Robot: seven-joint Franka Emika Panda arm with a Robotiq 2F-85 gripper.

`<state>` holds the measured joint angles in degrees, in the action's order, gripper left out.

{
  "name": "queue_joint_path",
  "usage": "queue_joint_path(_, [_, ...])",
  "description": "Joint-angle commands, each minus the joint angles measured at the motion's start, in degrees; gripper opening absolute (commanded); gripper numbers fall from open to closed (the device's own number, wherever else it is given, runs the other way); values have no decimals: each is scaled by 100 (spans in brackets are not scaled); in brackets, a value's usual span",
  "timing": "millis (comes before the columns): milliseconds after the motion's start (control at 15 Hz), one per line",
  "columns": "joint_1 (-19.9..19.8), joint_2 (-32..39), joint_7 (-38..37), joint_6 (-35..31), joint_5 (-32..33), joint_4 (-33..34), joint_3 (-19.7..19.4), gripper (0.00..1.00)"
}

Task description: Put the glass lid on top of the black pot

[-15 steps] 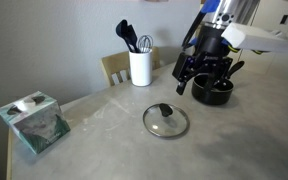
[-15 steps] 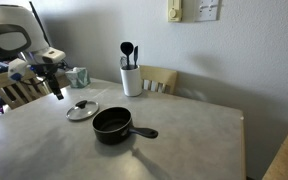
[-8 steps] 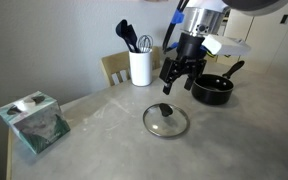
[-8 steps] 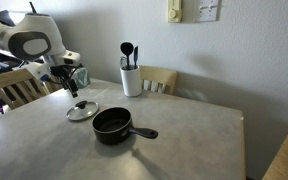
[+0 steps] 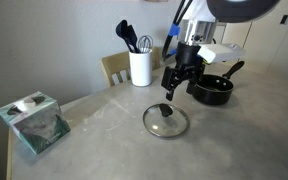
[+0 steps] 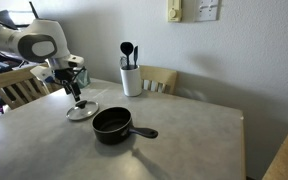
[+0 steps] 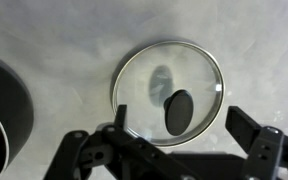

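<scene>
Approach step: the hand (image 5: 172, 89), fingers apart, hovers over the round clear glass lid (image 5: 165, 122), which lies flat on the grey bench (image 5: 94, 145) near the small black long-handled pot (image 5: 212, 91); next, I judge, it must descend and close on the black centre knob (image 7: 178, 111).

White rounded arm (image 6: 36, 44), black fingers (image 7: 259, 140)

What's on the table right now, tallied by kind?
Glass lid: 1
Black pot: 1
White utensil holder with utensils: 1
Tissue box: 1
Total: 4
</scene>
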<state>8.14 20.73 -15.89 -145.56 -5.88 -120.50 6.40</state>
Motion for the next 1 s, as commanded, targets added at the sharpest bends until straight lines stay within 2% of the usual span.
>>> queue_joint_path(0, [276, 522, -392, 367, 396, 669, -265, 100])
queue_joint_path(333, [626, 1102, -839, 745, 661, 1453, -397, 100])
queue_joint_path(600, [907, 1317, -1309, 942, 801, 1661, -579, 100])
queue_joint_path(933, [1168, 1538, -1982, 671, 1191, 1717, -962, 100])
